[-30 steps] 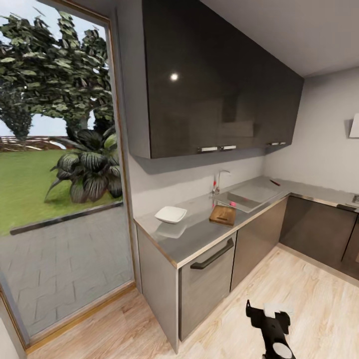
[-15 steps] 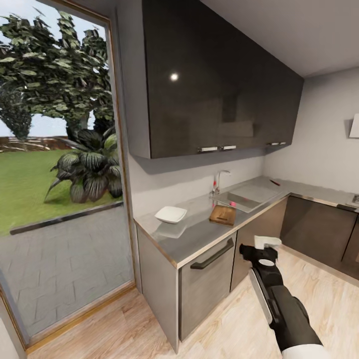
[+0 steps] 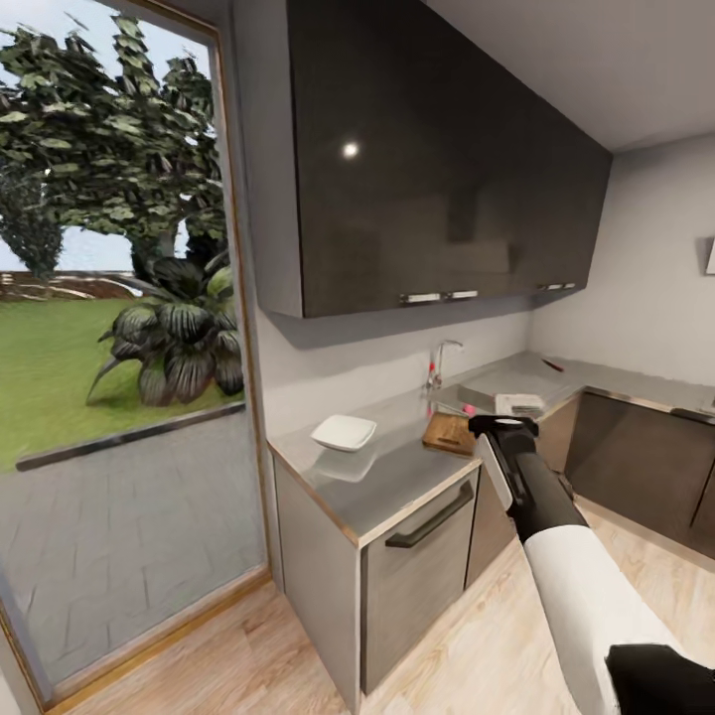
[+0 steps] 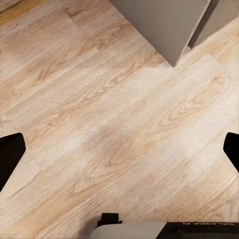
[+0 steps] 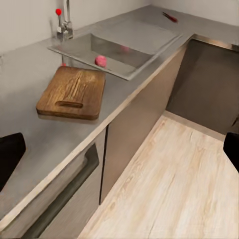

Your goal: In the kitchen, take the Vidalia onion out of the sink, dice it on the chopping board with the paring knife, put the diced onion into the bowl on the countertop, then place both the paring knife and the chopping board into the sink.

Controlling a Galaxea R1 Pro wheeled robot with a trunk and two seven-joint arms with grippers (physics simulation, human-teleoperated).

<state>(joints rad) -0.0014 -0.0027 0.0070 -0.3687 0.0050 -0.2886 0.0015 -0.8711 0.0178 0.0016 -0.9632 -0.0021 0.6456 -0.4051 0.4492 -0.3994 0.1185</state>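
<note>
Right arm raised toward the kitchen counter (image 3: 397,477)

Left to right in the head view: white bowl (image 3: 344,432) at centre, chopping board (image 3: 447,431), right pincer (image 5: 119,149) spread open; pink onion (image 5: 101,60) in the sink (image 5: 124,47), paring knife (image 5: 169,17) upper right. Left pincer (image 4: 119,149) open over floor (image 4: 119,124).

Countertop (image 5: 30,144) looks like smooth grey stuff with a soft sheen, and the sink (image 5: 119,47) is brushed grey steel. Chopping board (image 5: 72,92) is dark wood with obvious grain. Bowl (image 3: 344,432) is glossy white. Floor (image 4: 119,129) is pale matt wood planks, upper cabinets (image 3: 447,169) shiny dark.
</note>
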